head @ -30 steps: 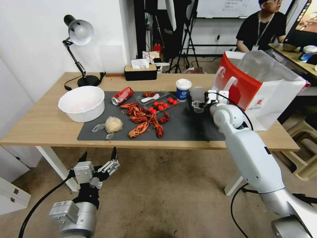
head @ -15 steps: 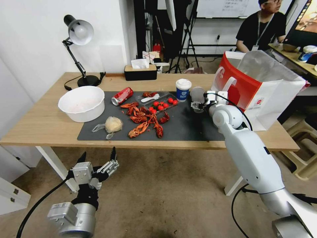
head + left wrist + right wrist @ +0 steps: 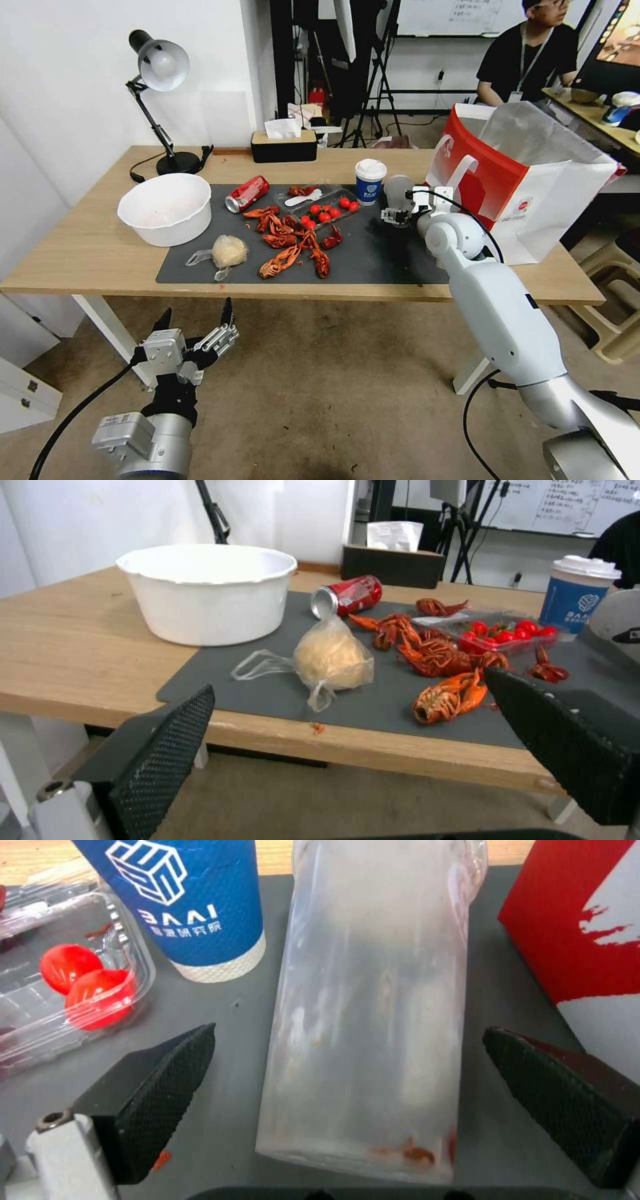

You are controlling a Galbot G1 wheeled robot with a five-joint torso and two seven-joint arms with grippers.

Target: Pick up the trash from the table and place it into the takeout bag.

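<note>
The clear plastic cup (image 3: 398, 189) stands on the dark mat between the blue white-lidded paper cup (image 3: 369, 181) and the red and white takeout bag (image 3: 533, 173). My right gripper (image 3: 395, 215) is open, one finger on each side of the clear cup (image 3: 373, 1005) without touching it. A red soda can (image 3: 247, 193) lies on its side at the mat's back left. The small clear bag with a pale lump (image 3: 228, 251) lies at the mat's front. My left gripper (image 3: 197, 310) hangs open in front of the table's (image 3: 87, 253) front edge, facing the small bag (image 3: 331, 660).
A big white bowl (image 3: 165, 208) sits left of the mat. Red crayfish shells (image 3: 290, 243) and a clear tray of tomatoes (image 3: 327, 212) cover the mat's middle. A desk lamp (image 3: 160, 100) and a tissue box (image 3: 283, 143) stand at the back edge.
My right gripper has shifted slightly left along the mat, staying open around the clear cup. My left arm has risen a little higher.
</note>
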